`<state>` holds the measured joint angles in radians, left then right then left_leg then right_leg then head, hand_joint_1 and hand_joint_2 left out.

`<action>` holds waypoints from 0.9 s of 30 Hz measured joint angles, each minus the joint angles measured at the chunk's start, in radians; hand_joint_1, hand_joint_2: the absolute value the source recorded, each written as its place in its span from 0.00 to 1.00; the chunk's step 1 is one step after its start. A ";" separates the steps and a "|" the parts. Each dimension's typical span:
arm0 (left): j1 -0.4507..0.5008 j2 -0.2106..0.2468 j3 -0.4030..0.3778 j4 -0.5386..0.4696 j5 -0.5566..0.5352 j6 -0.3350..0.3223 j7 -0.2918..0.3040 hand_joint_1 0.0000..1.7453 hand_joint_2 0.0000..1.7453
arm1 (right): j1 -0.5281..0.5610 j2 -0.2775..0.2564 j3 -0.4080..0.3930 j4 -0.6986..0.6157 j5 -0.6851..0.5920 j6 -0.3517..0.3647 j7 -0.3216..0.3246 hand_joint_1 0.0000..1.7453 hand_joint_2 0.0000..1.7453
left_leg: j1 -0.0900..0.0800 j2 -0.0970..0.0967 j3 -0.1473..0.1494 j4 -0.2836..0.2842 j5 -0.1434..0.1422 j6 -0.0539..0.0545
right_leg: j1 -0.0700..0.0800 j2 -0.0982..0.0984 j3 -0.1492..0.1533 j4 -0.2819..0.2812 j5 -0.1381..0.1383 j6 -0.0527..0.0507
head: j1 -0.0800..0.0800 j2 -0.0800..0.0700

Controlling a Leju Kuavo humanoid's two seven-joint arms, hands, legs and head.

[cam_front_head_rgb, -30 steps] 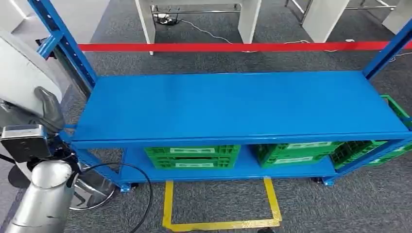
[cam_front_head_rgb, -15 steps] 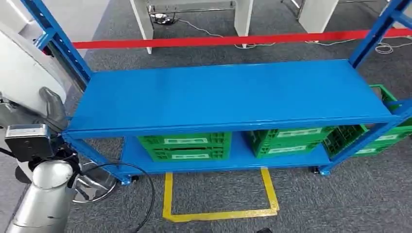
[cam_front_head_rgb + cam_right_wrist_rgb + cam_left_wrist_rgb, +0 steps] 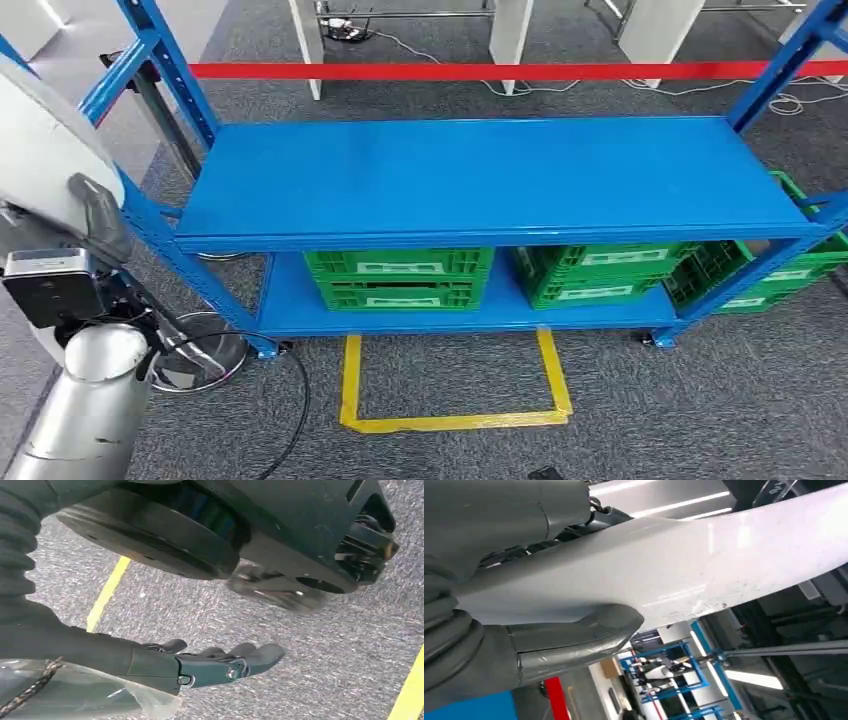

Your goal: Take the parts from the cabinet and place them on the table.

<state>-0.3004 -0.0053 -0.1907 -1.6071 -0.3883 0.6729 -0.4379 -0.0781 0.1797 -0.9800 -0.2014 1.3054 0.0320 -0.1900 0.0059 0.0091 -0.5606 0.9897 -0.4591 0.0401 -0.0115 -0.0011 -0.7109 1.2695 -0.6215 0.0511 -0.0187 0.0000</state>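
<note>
Parts for this job are represented here by one large white curved panel, which the left hand is holding at the robot's left side, just beside the left end of the blue rack. In the left wrist view the panel is lying across the hand, with the thick grey thumb pressing against its underside and the darker fingers reaching over the opposite face, so the fingers are clamping the panel rather than standing wide. That grip across the face is probably what is keeping such a broad, smooth piece from sliding or swinging while it is being carried.

The right hand is hanging low over the grey carpet with nothing in it; its fingers are reaching forward, lightly curled, and some clear plastic wrap is sitting by the wrist.

The rack's top shelf is lying bare, while green crates are sitting on the lower shelf. A yellow taped outline is marking the floor in front, likely a standing spot. The panel is not yet resting on any worktop, so, judging from this, the carrying step is under way.
</note>
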 joint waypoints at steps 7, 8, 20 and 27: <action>-0.001 0.005 0.002 0.006 0.011 0.003 0.002 1.00 1.00 | -0.002 0.000 0.000 0.000 0.003 -0.002 0.002 0.00 1.00 | -0.006 0.000 -0.072 0.022 0.052 -0.025 | 0.000 0.004 0.241 -0.285 0.078 -0.006 | -0.003 0.000; -0.001 0.005 0.003 0.006 0.011 0.003 0.002 1.00 1.00 | -0.002 0.000 0.000 0.000 0.003 -0.002 0.002 0.00 1.00 | -0.006 0.000 -0.073 0.022 0.054 -0.026 | 0.000 0.005 0.239 -0.285 0.077 -0.006 | -0.002 0.000; -0.001 0.014 0.005 0.011 0.019 0.006 0.002 1.00 1.00 | 0.003 0.001 0.000 0.001 0.002 -0.005 0.003 0.00 1.00 | 0.001 -0.004 -0.150 0.268 -0.136 -0.061 | 0.000 -0.004 0.166 -0.279 0.132 -0.062 | -0.006 0.000; -0.006 0.019 0.007 0.015 0.032 0.006 0.000 1.00 1.00 | 0.002 0.006 0.000 0.001 0.001 0.000 0.003 0.00 1.00 | -0.011 -0.004 0.054 -0.022 -0.030 -0.005 | 0.005 -0.003 0.074 -0.272 0.213 -0.024 | -0.005 0.000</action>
<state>-0.3066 0.0141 -0.1835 -1.5919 -0.3559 0.6787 -0.4383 -0.0765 0.1858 -0.9800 -0.2003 1.3066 0.0324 -0.1873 -0.0047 0.0050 -0.5067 0.9679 -0.4894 0.0352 -0.0066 -0.0039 -0.6367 0.9978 -0.4090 0.0273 -0.0236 0.0000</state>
